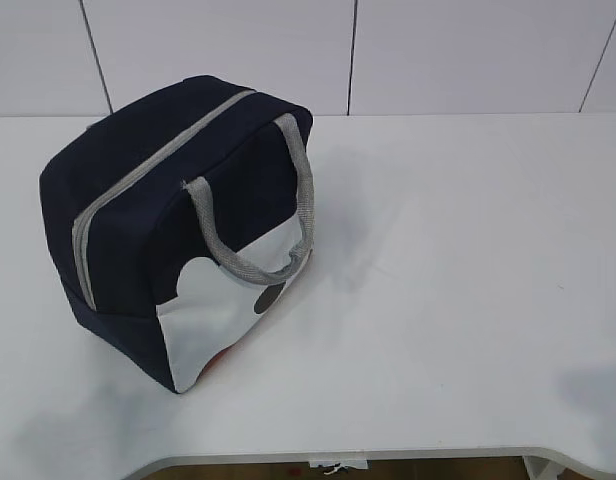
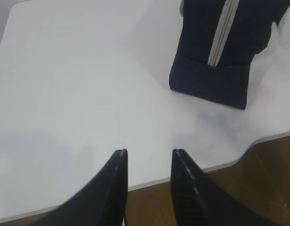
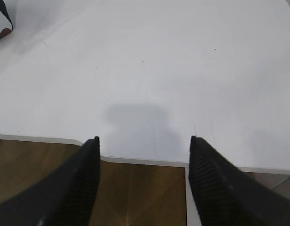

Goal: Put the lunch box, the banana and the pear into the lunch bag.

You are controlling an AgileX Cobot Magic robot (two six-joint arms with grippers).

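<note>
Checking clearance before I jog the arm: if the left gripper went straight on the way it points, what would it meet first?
Probably bare table; the left gripper stands open and empty, with the lunch bag off to its right.

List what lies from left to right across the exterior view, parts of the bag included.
Grey zipper running along the top of the boxy navy-blue fabric lunch bag → grey webbing handle → white patch below that handle on the bag's side → bare white table, with a faint shadow at the far right edge.
</note>
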